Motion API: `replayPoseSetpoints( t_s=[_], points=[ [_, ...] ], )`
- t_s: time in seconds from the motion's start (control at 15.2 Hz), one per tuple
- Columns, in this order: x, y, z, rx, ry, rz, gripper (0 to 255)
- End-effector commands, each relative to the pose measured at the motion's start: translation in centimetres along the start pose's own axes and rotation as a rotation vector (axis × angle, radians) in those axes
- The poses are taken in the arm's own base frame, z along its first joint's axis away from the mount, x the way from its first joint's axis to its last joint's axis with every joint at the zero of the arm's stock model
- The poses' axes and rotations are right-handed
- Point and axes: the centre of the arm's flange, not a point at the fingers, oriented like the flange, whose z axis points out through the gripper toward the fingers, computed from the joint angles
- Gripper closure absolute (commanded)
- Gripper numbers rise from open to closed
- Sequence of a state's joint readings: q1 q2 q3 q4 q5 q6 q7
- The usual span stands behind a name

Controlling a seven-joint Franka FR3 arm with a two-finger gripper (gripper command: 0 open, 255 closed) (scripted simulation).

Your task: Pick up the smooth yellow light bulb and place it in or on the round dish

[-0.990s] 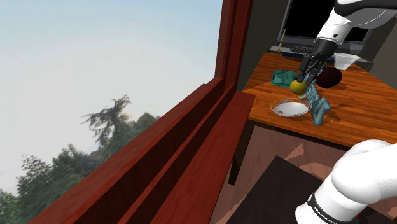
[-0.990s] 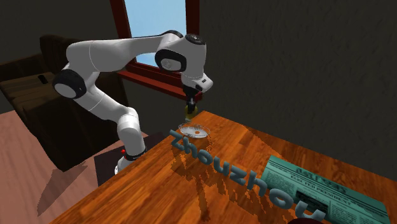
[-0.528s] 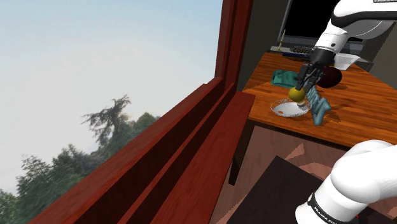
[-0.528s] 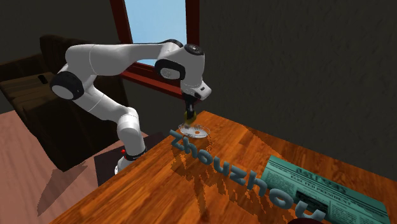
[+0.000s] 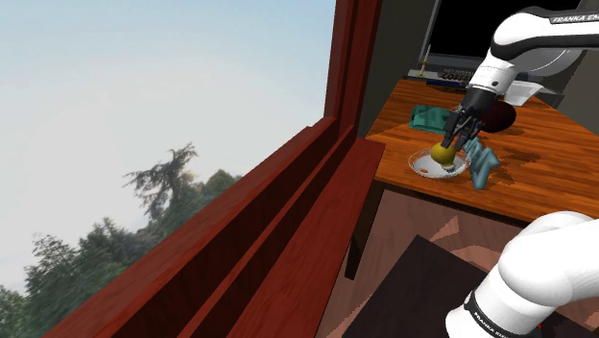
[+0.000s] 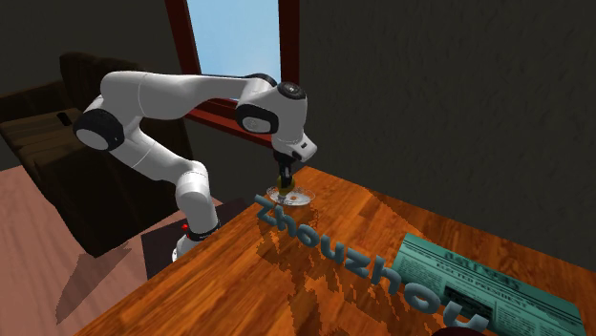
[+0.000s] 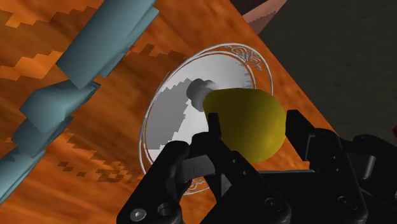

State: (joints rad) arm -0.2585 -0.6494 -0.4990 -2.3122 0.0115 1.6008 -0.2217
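The gripper (image 7: 253, 127) pinches the bulb (image 7: 245, 114): its two black fingers (image 7: 210, 149) press on opposite sides of the yellow globe. The bulb's small grey base points away from the hand, toward the middle of the dish (image 7: 162, 130).

The dish is round, pale grey and shallow, with a thin patterned rim, and it sits on the reddish-brown wooden desk (image 7: 95, 172). The bulb hangs directly over the bowl of the dish and casts a shadow on it. Whether the base touches the dish cannot be told.

Just beside the dish, on the side away from the desk's edge, stands a row of blocky teal letters (image 6: 353, 267). In the second exterior view they run toward that view's lower right, and the nearest letter is close to the dish's rim. Beyond them lies a folded teal newspaper (image 6: 487, 291), well apart from the dish.

In the shoulder view a dark round thing (image 5: 499, 117) sits on the desk behind the gripper. The white arm (image 6: 172, 91) arches over from its stand and comes down steeply at the dish, near the desk's corner. A red-brown window frame (image 5: 288, 221) fills that view's left, with sky and trees outside.
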Motion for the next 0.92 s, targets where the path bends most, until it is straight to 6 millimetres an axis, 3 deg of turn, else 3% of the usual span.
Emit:
replayPoseSetpoints(
  t_s=[0.0, 0.33, 0.4, 0.73, 0.86],
  points=[
    [0.0, 0.0, 0.1, 0.0, 0.0, 0.0, 255],
    [0.0, 0.0, 0.1, 0.0, 0.0, 0.0, 255],
    [0.0, 0.0, 0.1, 0.0, 0.0, 0.0, 0],
    [0.0, 0.0, 0.1, 0.0, 0.0, 0.0, 0],
    [0.0, 0.0, -2.5, 0.0, 0.0, 0.0, 0]
  ],
)
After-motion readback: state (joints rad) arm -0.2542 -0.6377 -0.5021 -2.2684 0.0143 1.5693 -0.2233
